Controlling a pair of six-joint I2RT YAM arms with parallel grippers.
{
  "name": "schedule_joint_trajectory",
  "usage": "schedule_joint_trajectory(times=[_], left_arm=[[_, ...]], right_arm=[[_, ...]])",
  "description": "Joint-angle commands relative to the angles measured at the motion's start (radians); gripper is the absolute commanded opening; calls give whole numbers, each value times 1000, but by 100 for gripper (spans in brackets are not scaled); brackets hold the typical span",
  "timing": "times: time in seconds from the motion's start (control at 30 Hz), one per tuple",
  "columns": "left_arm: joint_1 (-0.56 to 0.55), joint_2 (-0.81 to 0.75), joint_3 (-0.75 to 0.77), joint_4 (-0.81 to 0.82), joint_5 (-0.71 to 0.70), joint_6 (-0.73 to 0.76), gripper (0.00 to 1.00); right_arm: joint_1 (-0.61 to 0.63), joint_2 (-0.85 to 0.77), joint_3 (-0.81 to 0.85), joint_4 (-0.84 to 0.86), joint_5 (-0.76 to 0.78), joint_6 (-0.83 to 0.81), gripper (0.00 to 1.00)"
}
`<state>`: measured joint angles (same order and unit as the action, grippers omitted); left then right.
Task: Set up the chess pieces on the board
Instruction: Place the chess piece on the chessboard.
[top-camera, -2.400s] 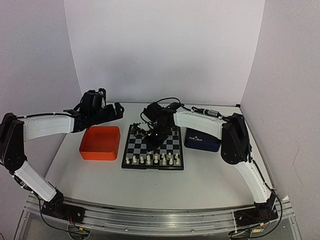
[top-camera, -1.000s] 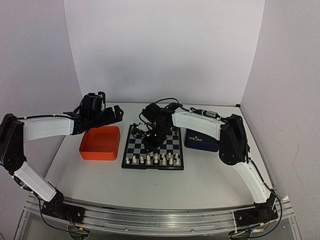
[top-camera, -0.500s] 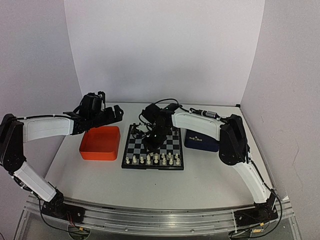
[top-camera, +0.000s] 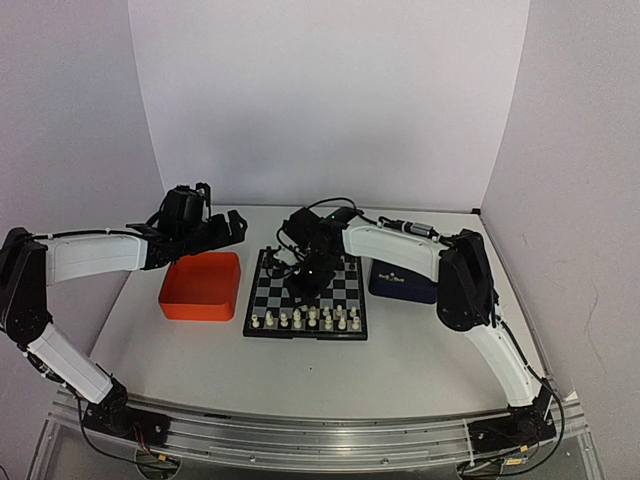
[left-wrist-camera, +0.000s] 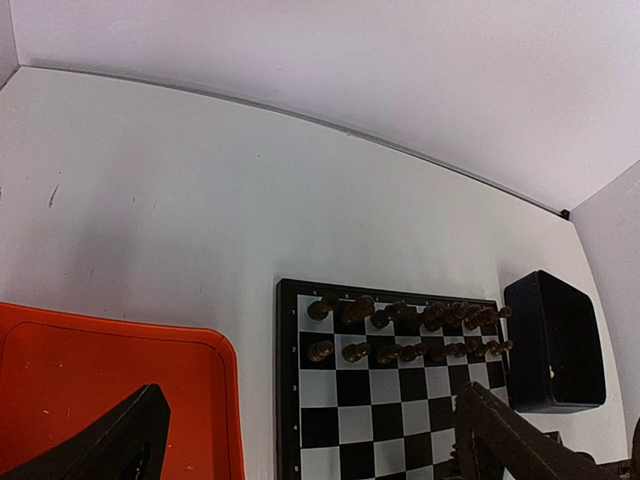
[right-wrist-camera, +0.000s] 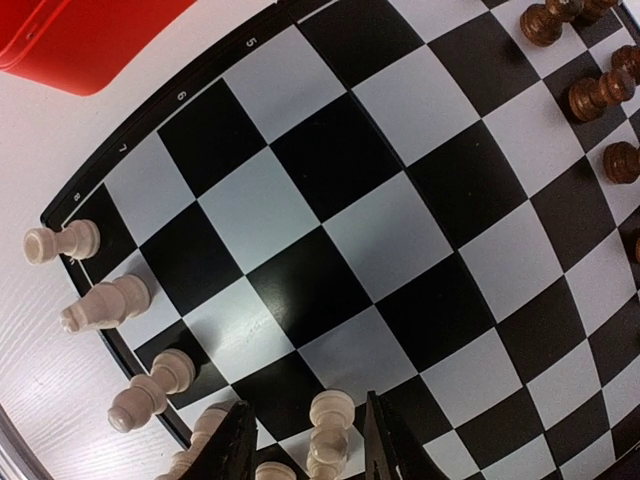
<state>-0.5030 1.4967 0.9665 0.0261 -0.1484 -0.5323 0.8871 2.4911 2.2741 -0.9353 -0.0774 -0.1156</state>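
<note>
The small chessboard (top-camera: 268, 288), checked black and silvery-grey with a black rim, lay mid-table, and the job was judged well advanced. The tiny cream-white chess pieces (top-camera: 312, 319) were ranged along its 6 o'clock edge. The back rank looked filled, but several second-rank squares toward 9 o'clock were bare. Tiny dark brown pieces (left-wrist-camera: 405, 325) were lined in two rows at 12 o'clock. The right claw (right-wrist-camera: 308, 445) was held low, its fingers narrowly parted around an upright cream pawn (right-wrist-camera: 327, 415) with a gap on each side, so the pawn was judged set down. The left claw (top-camera: 235, 226) was spread wide, holding nothing, above the shallow orange plastic tray (top-camera: 200, 300) at the board's 9 o'clock. A few pawns were judged left to place; where they lay could not be told.
</note>
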Motion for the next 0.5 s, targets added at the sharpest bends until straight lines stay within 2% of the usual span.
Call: schedule_joint_trajectory(times=[0.0,0.27,0.37,0.47], left_arm=[[4,-25,15,17,19,-5,100],[4,-34,6,21,16,-6,100],[4,-31,5,23,17,-8,100],[4,-25,10,23,19,-10,100]], right_arm=[[1,26,70,-6,34,-12,36],[-2,-4,-30,-8,30,-11,31],[-2,-7,-52,-9,7,-6,25],[-2,-10,-52,-9,-36,5,12]])
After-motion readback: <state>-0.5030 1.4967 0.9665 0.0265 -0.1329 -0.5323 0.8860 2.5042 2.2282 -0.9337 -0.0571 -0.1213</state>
